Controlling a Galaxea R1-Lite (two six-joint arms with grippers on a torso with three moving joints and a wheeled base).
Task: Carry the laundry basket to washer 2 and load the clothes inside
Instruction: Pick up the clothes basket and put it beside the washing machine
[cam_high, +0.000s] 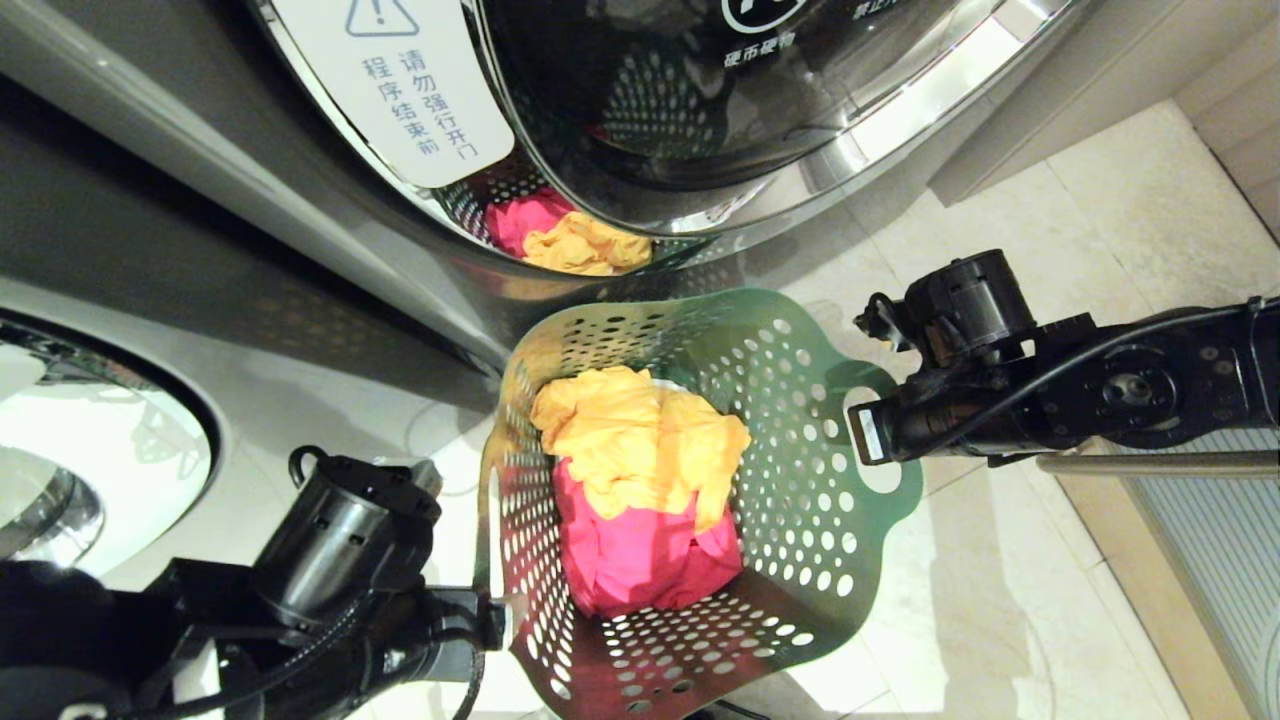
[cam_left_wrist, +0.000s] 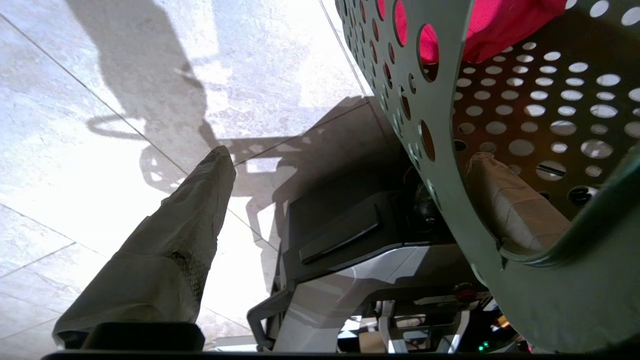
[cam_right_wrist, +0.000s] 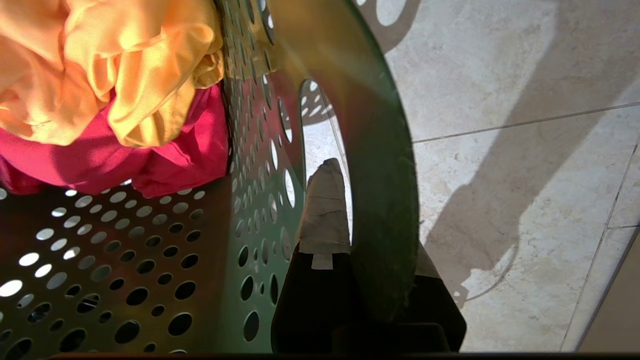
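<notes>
Green perforated plastic is what both tools meet. Right tool: clenched on the handle loop of the laundry basket at its right rim, one taped finger poking through the cut-out; judged a carrying grip that keeps the basket steady. Left tool: released, fingers spread wide astride the basket's left wall, one finger outside over the floor, the other inside the wall, neither pressing it. Basket: on the tiled floor, its far rim just beside the washer, below the closed round door. Contents: clothes, a yellow-orange garment lying on a pink-red one, heaped toward the far wall; near floor of basket bare. Washer's numeral not visible. Loading judged not yet begun.
</notes>
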